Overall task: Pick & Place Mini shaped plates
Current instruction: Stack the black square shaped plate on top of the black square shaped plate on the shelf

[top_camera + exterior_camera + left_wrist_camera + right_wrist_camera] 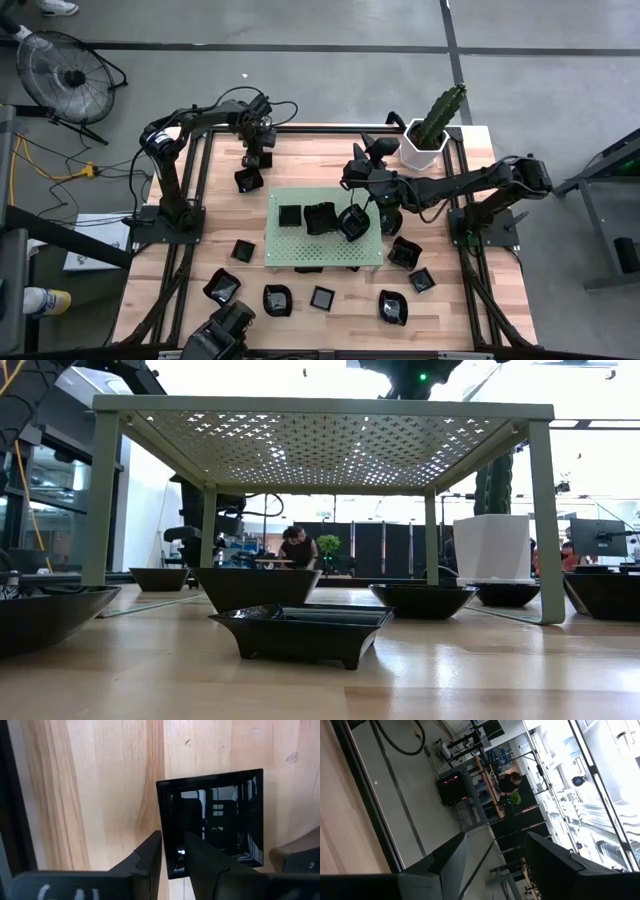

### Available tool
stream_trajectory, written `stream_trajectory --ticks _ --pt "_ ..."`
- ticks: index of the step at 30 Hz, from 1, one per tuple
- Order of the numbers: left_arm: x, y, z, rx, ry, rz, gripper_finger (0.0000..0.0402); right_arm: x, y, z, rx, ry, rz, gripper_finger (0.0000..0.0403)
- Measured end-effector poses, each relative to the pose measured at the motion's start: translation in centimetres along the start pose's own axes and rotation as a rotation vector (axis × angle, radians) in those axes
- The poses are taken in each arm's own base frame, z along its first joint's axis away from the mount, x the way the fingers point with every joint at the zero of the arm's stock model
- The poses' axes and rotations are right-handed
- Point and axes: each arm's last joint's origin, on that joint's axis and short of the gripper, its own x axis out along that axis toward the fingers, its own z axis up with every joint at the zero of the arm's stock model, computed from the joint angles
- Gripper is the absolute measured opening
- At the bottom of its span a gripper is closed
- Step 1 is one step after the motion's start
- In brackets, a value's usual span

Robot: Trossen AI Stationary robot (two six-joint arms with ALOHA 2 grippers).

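Observation:
The mini shaped plates are small glossy black dishes. Three sit on the green perforated board (322,250), and several more lie on the wooden table around it, such as one (322,297) near the front edge. At the far left, my left gripper (172,840) points down and is closing on a square plate (220,815); the high view shows this gripper (250,165) too. My right gripper (495,837) is held level above the board, open with nothing between its fingers, and shows as well in the high view (350,178). My left gripper straddles one side wall of the square plate (169,851), not yet closed on it, one finger inside the dish and one outside. The fingers come from above, pointing steeply down. Whether the plate rests on the wood or hangs clear, I cannot tell.
A white hexagonal pot with a cactus (425,145) stands at the far right of the table. The board stands on legs, with plates under and around it (300,630). Black frame rails run along the table's left and right sides. A person (297,547) sits in the room beyond.

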Motion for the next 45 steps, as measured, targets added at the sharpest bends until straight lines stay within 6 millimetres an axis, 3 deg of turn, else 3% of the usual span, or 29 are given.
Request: stream_trajectory --ticks 9,20,35,45 --pt "-0.1 0.0 0.0 -0.011 0.000 -0.001 0.0009 0.0 0.0 0.0 0.002 0.001 -0.001 0.0197" --pt "-0.7 -0.2 0.0 -0.009 -0.001 0.003 0.0002 0.0 0.0 0.0 0.002 0.002 -0.002 0.0197" --pt "-7.1 -0.1 1.0 0.000 0.023 0.020 0.0001 0.0 0.0 0.0 0.001 0.002 -0.002 0.0197" --pt "-11.2 -1.2 1.3 0.010 0.033 -0.019 0.0001 0.0 0.0 0.0 0.001 0.005 -0.003 0.0197"
